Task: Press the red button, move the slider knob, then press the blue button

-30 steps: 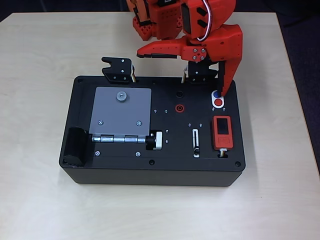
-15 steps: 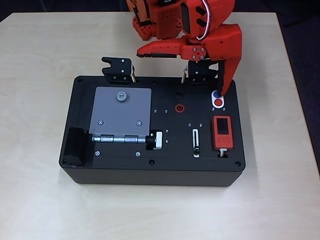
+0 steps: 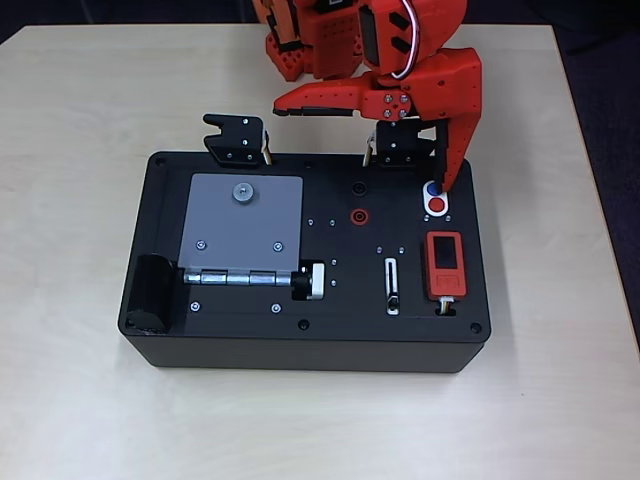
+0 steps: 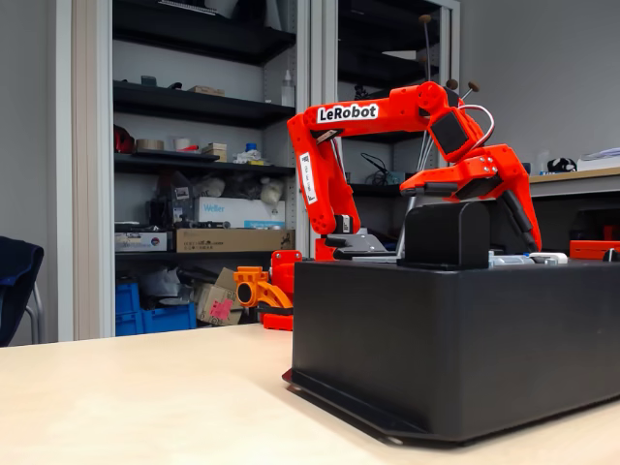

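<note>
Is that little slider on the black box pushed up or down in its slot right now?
Down. In the overhead view the slider knob sits near the slot's end closest to the picture's bottom edge, with the slot above it bare.

I saw a black rectangular task box (image 3: 230,345) sitting on a pale wooden table (image 3: 80,400). On its top, a grey square metal plate (image 3: 245,225) hinged along its near edge, with a silver-and-black cylindrical knob (image 3: 310,281) at the hinge rod's right end. A red ring socket with black centre (image 3: 358,215) sat mid-board; an orange-red rectangular module with a black screen (image 3: 445,264) at right. Black clamp bracket (image 3: 236,140) on the far edge. In the fixed view, shelves with cardboard boxes (image 4: 208,208) stood behind.
</note>
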Robot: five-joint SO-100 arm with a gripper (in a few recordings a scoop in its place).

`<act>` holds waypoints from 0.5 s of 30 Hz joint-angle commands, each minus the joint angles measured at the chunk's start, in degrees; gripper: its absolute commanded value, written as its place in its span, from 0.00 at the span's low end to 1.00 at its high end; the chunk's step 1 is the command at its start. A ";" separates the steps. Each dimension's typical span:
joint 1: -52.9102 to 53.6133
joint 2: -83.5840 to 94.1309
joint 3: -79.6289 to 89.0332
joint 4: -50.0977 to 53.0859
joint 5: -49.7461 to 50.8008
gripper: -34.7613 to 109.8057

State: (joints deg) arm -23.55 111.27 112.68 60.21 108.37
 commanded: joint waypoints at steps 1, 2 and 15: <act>-0.44 1.58 -0.26 1.49 -0.35 0.95; -0.35 1.58 -1.05 2.20 -0.62 0.95; 1.05 1.23 -11.87 6.06 -4.31 0.88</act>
State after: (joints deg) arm -22.24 111.09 103.80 65.74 104.50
